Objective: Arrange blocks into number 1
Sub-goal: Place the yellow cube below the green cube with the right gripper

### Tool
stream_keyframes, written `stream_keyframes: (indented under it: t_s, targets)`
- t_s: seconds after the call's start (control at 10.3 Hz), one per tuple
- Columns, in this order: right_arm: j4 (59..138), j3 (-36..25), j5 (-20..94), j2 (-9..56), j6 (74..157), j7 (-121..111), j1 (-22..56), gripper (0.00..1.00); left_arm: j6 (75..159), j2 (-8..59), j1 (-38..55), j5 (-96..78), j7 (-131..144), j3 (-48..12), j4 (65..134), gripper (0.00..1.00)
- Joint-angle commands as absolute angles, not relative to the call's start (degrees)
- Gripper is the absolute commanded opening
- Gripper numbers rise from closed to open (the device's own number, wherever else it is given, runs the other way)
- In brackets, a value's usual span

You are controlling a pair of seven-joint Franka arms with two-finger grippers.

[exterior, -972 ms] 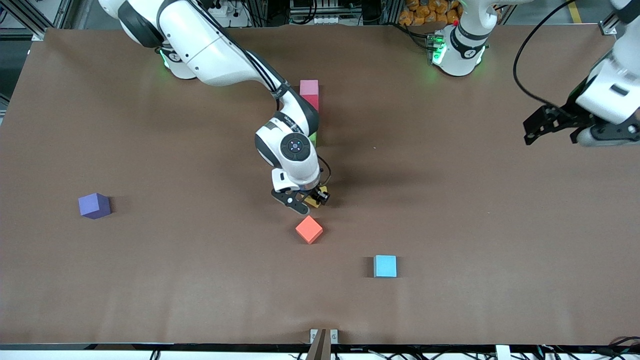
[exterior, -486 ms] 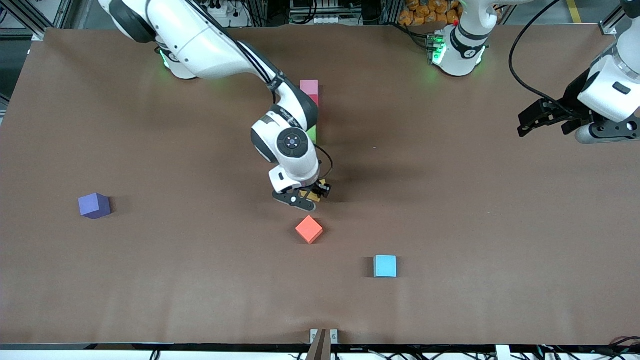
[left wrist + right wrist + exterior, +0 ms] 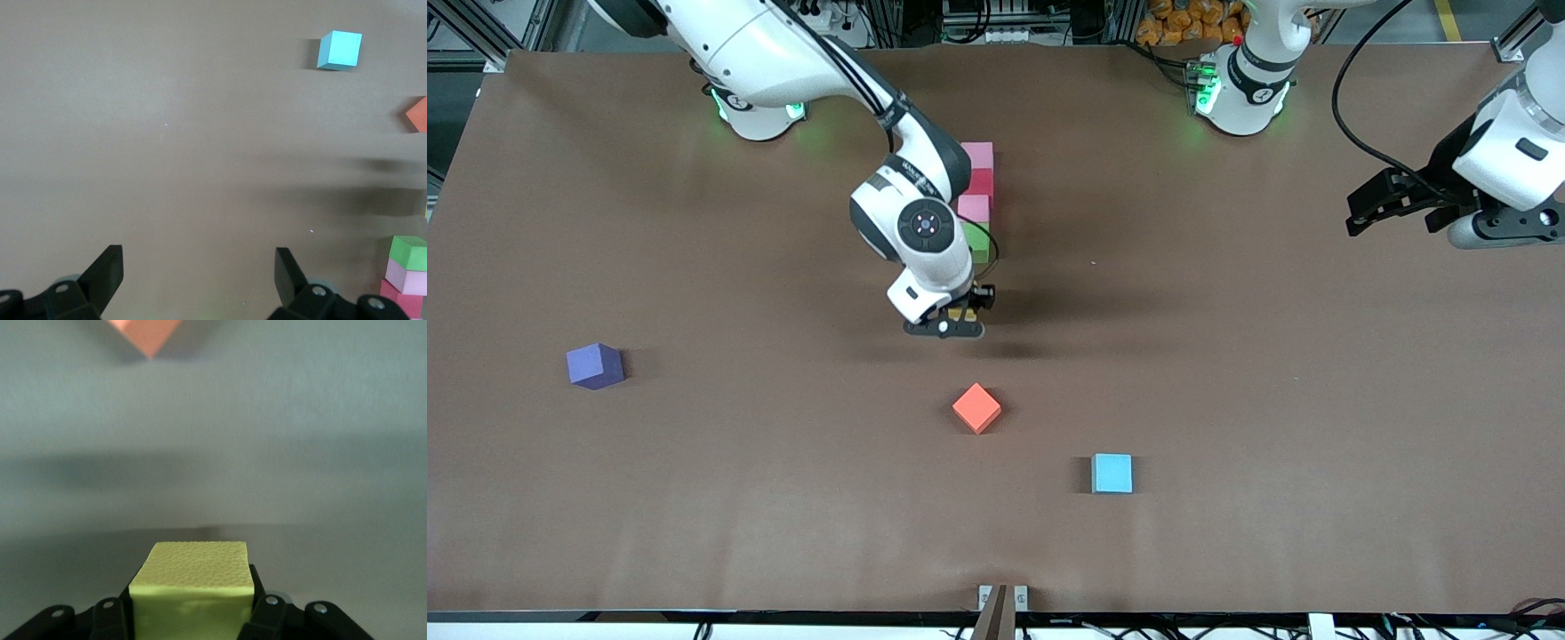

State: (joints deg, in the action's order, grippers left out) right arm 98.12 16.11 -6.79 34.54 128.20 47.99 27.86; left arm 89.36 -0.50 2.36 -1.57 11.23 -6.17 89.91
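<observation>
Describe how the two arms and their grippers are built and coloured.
Both arms have glossy white rounded shells with dark grey joint bands and black cables running alongside. Green lights glow at both bases. The right arm's wrist carries a round dark cap with a small blue mark. The right gripper and the left gripper are black, with angular two-finger jaws and small silver screws on their mounts.

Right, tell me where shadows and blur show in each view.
Front view: sharp, a dark shadow on the table beside the right gripper. Left wrist view: soft streaked shadows near the green block. Right wrist view: yellow block textured and clear, orange block blurred.
</observation>
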Motion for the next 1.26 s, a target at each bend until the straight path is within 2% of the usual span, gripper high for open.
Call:
stream_keyframes:
  t_s: [0.0, 0.19, 1.17]
  targets:
    - [108.2, 19.1, -6.5, 29.5, 133.3, 48.2, 26.4, 0.0, 88.1, -0.2, 2.6, -1.6, 12.1, -6.5, 88.9, 1.0]
    - [112.0, 19.6, -6.6, 29.6, 140.8, 49.6, 26.5, 0.0, 88.1, -0.2, 2.6, -1.6, 12.2, -6.7, 89.1, 1.0]
    - [111.4, 19.5, -7.6, 33.4, 145.2, 50.6, 28.6, 0.0, 88.2, 0.4, 2.6, 0.8, 12.2, -6.8, 89.2, 1.0]
